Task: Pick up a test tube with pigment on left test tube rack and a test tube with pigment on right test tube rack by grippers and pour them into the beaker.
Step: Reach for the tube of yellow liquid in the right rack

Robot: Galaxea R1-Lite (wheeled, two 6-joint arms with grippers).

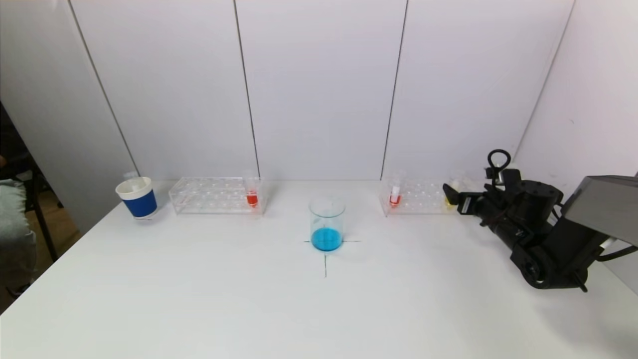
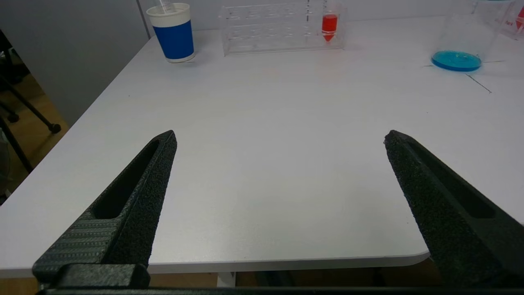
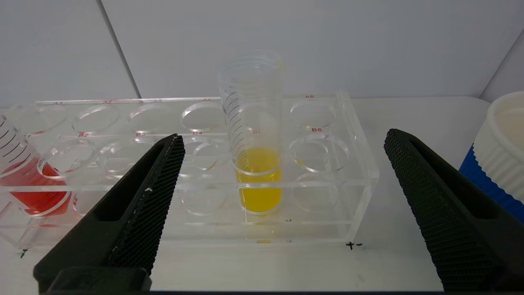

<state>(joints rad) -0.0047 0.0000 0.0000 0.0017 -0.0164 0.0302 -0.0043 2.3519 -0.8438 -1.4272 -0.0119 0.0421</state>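
Observation:
A clear beaker [image 1: 327, 224] holding blue liquid stands mid-table. The left test tube rack [image 1: 209, 195] carries one tube of red pigment [image 1: 252, 195]. On the right test tube rack [image 1: 423, 197] stand a red tube [image 1: 395, 195] and a yellow tube [image 1: 452, 193]. My right gripper [image 1: 451, 197] is open just in front of the yellow tube [image 3: 256, 135], which stands upright in its hole beyond the gap between the fingertips; my right gripper [image 3: 283, 137] holds nothing. My left gripper [image 2: 280, 137] is open and empty over the table's near edge, far from the left rack [image 2: 282, 26].
A blue-and-white cup [image 1: 137, 198] stands left of the left rack. Another blue-and-white cup [image 3: 501, 151] sits close beside the right rack's end. White wall panels rise right behind both racks. A black cross marks the table under the beaker.

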